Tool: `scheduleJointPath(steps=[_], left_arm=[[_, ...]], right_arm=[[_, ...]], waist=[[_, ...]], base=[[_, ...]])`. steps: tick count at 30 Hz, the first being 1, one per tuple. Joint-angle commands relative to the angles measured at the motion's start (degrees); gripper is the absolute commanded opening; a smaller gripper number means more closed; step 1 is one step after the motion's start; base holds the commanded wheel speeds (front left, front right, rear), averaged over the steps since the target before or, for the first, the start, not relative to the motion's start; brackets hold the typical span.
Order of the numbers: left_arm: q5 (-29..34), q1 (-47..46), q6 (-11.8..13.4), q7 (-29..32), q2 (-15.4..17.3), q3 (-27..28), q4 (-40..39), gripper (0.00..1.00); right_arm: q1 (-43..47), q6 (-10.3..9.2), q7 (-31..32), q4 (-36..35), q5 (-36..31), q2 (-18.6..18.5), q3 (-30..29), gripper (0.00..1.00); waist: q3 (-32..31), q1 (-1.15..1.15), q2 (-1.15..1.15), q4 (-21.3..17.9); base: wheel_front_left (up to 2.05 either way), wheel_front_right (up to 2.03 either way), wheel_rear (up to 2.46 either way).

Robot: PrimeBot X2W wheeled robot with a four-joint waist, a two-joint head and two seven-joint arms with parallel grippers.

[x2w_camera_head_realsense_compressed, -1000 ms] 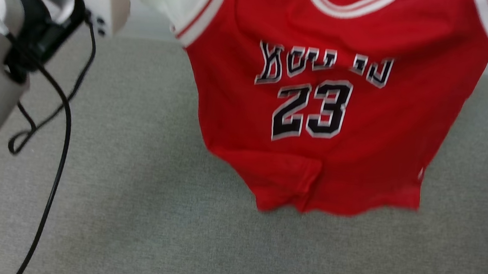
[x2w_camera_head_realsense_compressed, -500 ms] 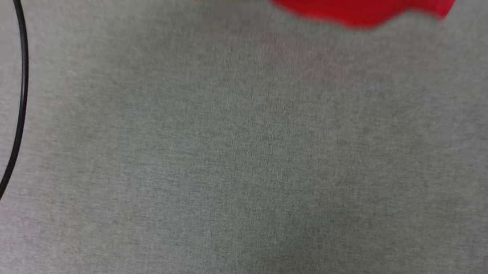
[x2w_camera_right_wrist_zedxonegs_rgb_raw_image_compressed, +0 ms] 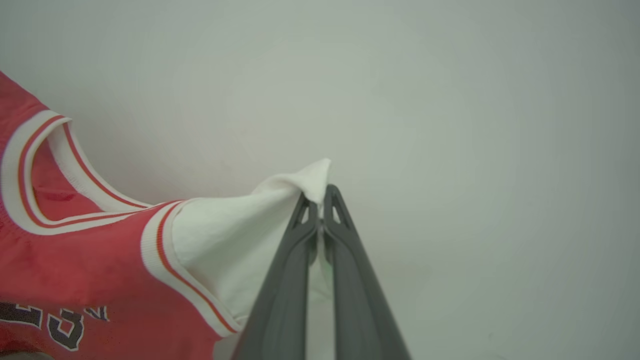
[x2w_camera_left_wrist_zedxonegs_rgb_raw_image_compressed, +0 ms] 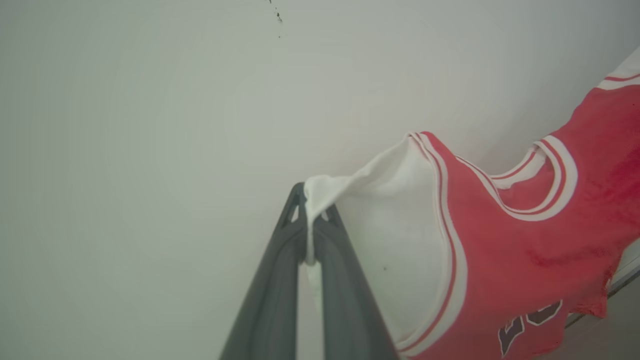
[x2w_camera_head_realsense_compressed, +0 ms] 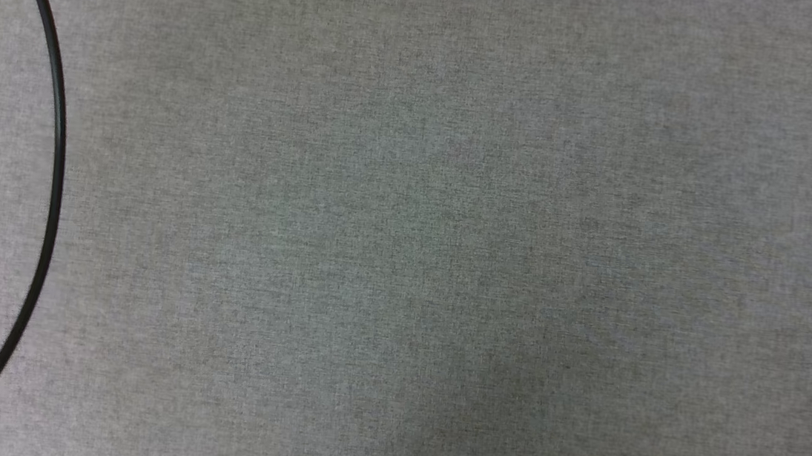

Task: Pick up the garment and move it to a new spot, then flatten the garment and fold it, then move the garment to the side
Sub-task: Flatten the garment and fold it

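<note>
The garment is a red jersey with white sleeves, striped trim and dark lettering, and it hangs in the air between my two arms in front of a pale wall. In the left wrist view my left gripper is shut on the tip of one white sleeve. The right wrist view shows the garment stretching away to the left, with my right gripper shut on the tip of the other white sleeve. The collar hangs open between the two grips.
The head view looks straight down on a grey fabric surface. A thin black cable curves down its left side. A pale wall stands behind the hanging garment.
The head camera has tilted downward: the garment and the left arm slid up out of its picture, leaving grey fabric and the cable.
</note>
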Motion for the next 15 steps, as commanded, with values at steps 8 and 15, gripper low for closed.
scheduleJointPath(steps=[8,15], left_arm=[[-3.0,13.0,-0.8,-5.9,1.9,-0.8,1.7,0.0],[-8.8,39.6,2.9,-10.1,4.2,-1.1,-5.4,0.0]], right_arm=[[11.0,-0.1,-6.1,2.5,7.6,0.0,8.5,0.0],[33.5,-0.1,-9.4,-5.3,19.0,-4.6,19.0,0.0]], waist=[[-3.5,-0.01,0.0,-1.1],[-13.3,-0.01,0.0,-1.0]], base=[[0.0,0.0,0.0],[0.0,0.0,0.0]])
